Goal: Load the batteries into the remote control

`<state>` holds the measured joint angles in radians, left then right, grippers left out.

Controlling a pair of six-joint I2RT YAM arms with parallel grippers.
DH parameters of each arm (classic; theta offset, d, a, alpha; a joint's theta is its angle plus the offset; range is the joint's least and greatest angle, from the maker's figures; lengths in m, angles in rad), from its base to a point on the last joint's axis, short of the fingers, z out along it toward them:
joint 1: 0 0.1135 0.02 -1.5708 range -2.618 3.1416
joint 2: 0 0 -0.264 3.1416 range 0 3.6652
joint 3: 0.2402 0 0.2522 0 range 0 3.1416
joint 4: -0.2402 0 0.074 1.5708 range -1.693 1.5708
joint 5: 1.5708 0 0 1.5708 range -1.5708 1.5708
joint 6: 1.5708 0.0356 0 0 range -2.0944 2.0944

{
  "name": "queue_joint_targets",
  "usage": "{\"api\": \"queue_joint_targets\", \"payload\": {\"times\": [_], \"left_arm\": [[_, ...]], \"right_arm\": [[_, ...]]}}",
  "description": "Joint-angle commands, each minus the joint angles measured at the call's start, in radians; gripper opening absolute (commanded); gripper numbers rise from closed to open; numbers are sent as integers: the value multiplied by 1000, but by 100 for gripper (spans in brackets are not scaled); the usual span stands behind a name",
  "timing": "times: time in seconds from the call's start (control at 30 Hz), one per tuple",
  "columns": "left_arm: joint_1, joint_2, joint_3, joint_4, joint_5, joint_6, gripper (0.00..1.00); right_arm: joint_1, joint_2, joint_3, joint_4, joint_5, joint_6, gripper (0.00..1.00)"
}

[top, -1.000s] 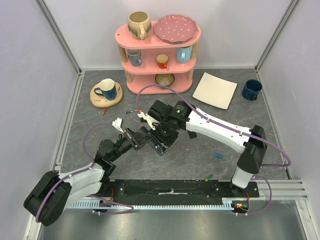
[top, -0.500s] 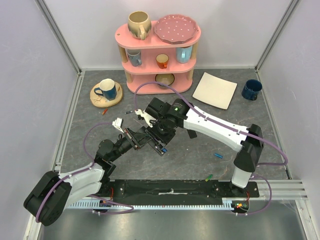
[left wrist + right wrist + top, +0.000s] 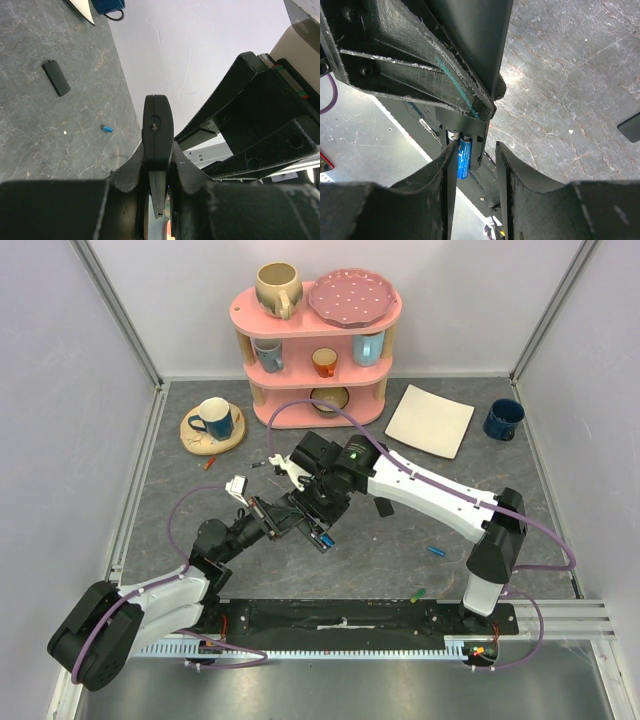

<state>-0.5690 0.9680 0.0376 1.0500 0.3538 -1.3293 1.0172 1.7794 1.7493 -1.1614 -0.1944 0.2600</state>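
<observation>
Honestly, the step in hand looks like seating a cell. The remote control is clamped edge-on in the closed left gripper, apparently lifted off the table at the centre of the top view. A blue battery is seen lying in its open compartment, low in the middle of the right wrist view. The right gripper is parted, with its fingers straddling that cell and a gap wider than the cell itself, so nothing is judged to be gripped by it. For the next move, that claw probably needs to be drawn straight back so the seated cell isn't knocked. Then a spare needs to be fetched, either the loose blue battery at the right of the top view or the green battery lower down near the rail, and lined up with the slot beside the first. Whether that second slot is free can't be told, since it is covered by a finger. It also can't be made out whether the blue cell is pushed fully home, or which way its poles face. In the top view the compartment is visible just below the right gripper's fingers. A flat black piece at the upper left of the left wrist view is guessed to be the cover.
</observation>
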Motion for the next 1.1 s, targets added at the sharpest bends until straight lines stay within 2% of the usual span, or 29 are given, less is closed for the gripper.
{"api": "queue_joint_targets", "payload": {"times": [0.0, 0.3, 0.37, 0.47, 0.53, 0.67, 0.73, 0.77, 0.8, 0.87, 1.07], "left_arm": [[-5, 0, -54, 64, 31, 8, 2], [-5, 5, -54, 62, 30, 8, 2], [-5, 9, -56, 68, 31, 2, 2], [-5, 17, -56, 82, 33, -14, 2], [-5, 17, -58, 113, 30, -42, 2], [-5, 20, -50, 154, 37, -91, 2], [-5, 18, -50, 174, 43, -125, 2], [-5, 17, -47, 180, 42, -134, 2], [-5, 12, -45, 185, 43, -143, 2], [-5, 5, -41, 179, 47, -163, 2], [-5, -3, -10, 134, 68, -214, 2]], "right_arm": [[-2, -14, 52, 16, -13, 2, 43], [-3, -29, 111, 42, -33, 28, 45], [-3, -54, 130, 57, 1, 35, 45], [-3, -150, 102, 143, 159, 48, 45], [-6, -269, -34, 280, 287, 68, 46], [-29, -451, -325, 532, 309, 156, 46], [-52, -527, -463, 648, 264, 199, 57], [-58, -546, -493, 669, 227, 199, 69], [-63, -564, -540, 681, 216, 197, 75], [-77, -621, -585, 736, 166, 189, 84], [-108, -788, -809, 969, -19, 171, 88]]}}
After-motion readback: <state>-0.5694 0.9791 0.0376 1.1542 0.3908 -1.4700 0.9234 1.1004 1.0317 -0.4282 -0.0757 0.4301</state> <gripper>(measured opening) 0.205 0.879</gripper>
